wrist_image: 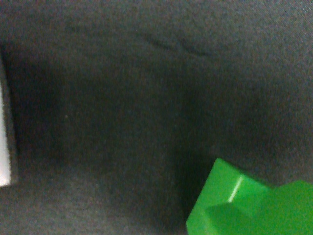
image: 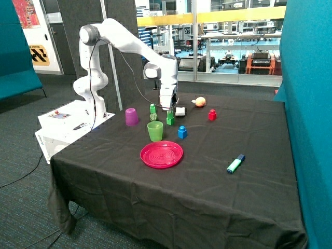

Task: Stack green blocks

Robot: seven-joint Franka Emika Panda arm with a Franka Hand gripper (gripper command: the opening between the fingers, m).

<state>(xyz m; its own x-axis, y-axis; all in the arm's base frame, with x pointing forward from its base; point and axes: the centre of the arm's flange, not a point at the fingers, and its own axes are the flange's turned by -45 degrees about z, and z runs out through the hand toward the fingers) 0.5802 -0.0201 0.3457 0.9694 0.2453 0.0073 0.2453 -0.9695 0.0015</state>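
Observation:
One green block (image: 170, 120) stands on the black cloth between the green cup and a white object. My gripper (image: 168, 108) hangs directly over it, very close to its stud; whether it touches the block cannot be told. A second green block (image: 152, 108) stands apart, nearer the purple cup. A small greenish piece (image: 153, 117) sits just behind the green cup's rim. In the wrist view a green block (wrist_image: 244, 208) fills one corner over dark cloth, with a white edge (wrist_image: 4, 147) at the opposite side.
A translucent green cup (image: 155, 131) and a red plate (image: 161, 154) are toward the front. A purple cup (image: 132, 116), a blue block (image: 182, 132), a red block (image: 212, 114), a white object (image: 180, 111), an orange object (image: 199, 101) and a marker (image: 235, 164) lie around.

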